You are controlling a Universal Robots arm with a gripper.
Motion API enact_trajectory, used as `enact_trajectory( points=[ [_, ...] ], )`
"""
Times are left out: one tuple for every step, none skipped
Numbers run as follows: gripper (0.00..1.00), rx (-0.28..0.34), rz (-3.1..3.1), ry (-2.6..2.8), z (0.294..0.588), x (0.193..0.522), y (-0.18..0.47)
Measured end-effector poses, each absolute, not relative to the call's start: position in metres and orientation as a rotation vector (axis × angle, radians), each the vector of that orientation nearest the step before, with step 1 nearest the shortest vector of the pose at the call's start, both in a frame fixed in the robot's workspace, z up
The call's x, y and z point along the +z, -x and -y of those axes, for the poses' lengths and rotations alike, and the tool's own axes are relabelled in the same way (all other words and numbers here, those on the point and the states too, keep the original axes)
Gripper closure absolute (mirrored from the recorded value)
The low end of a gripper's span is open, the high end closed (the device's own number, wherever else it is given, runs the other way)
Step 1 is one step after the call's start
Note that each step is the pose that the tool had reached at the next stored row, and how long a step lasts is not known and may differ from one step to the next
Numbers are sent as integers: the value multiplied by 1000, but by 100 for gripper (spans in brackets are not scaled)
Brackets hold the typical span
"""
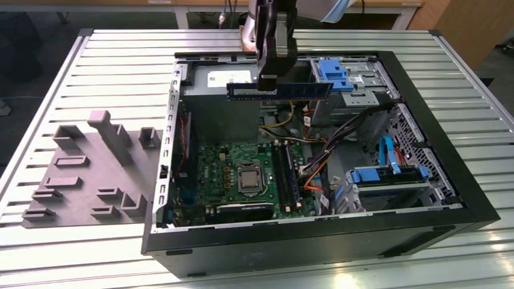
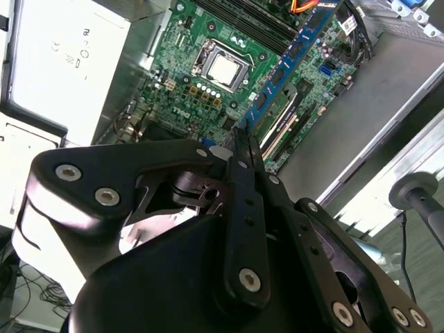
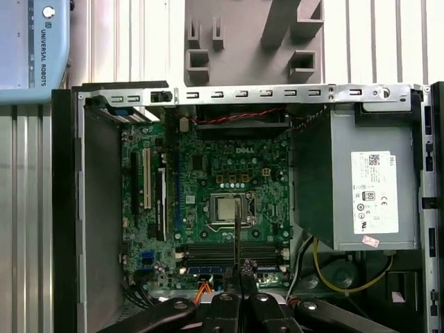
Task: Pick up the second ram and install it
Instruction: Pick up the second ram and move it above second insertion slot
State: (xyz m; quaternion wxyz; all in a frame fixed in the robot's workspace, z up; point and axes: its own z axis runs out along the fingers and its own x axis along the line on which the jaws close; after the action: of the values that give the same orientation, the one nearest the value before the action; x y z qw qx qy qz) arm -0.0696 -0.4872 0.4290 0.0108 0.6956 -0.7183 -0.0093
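as i hold the arm above the open computer case (image 1: 321,244), the gripper (image 1: 269,84) has its jaws clamped on the second ram (image 1: 299,90), level over the motherboard, clear of it; carrying step, i judge; seating calls for squaring it with a memory slot (image 1: 285,177); blue drive caddies (image 1: 384,176) share the case.

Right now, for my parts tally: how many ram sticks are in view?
1 clearly: the second ram, gripped by the fingers above the case. Another may sit in the memory slots; I cannot tell.
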Motion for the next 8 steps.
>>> enact_trajectory(
  points=[
    [89, -28, 2241, -2170, 487, 428, 70],
    [89, -28, 2241, -2170, 487, 428, 70],
    [89, -27, 2240, -2170, 487, 427, 70],
    [89, -27, 2240, -2169, 487, 427, 70],
    [89, -26, 2240, -2169, 487, 426, 70],
    [89, -26, 2240, -2169, 487, 425, 70],
    [89, -25, 2240, -2169, 487, 425, 70],
    [89, -25, 2239, -2168, 487, 424, 70]
  ],
)
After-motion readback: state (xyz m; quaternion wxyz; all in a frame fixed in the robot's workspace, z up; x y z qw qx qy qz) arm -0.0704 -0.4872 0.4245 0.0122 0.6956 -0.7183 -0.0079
